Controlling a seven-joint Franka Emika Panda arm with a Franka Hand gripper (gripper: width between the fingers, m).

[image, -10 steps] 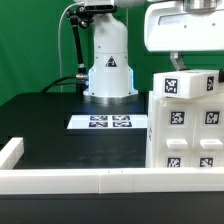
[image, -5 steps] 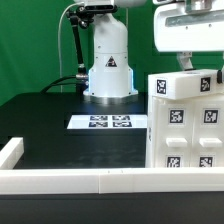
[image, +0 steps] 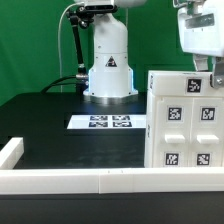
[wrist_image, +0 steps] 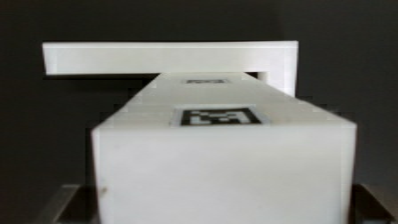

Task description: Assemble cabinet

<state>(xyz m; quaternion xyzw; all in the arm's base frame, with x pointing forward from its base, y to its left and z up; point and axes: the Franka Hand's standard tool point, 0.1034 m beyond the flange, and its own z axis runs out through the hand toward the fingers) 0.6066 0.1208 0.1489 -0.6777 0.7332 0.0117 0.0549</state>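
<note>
The cabinet (image: 185, 130), a large white box with black-and-white tags on its faces, stands on the black table at the exterior view's right. My gripper (image: 214, 72) comes down onto its top right corner and is partly cut off by the picture's edge. In the wrist view the cabinet (wrist_image: 214, 150) fills the space between my dark fingers (wrist_image: 68, 205), and the gripper (wrist_image: 217, 212) is shut on its two sides. Two tags show on the cabinet's upper face there.
The marker board (image: 108, 123) lies flat in front of the arm's white base (image: 108, 65). A low white rail (image: 90, 180) runs along the table's near edge and turns up the left side (image: 10, 150). In the wrist view, a white bar (wrist_image: 169, 55) lies beyond the cabinet's far end.
My gripper has shifted toward the exterior view's right. The cabinet's top part has turned with it, and its tagged front now faces the camera more squarely.
</note>
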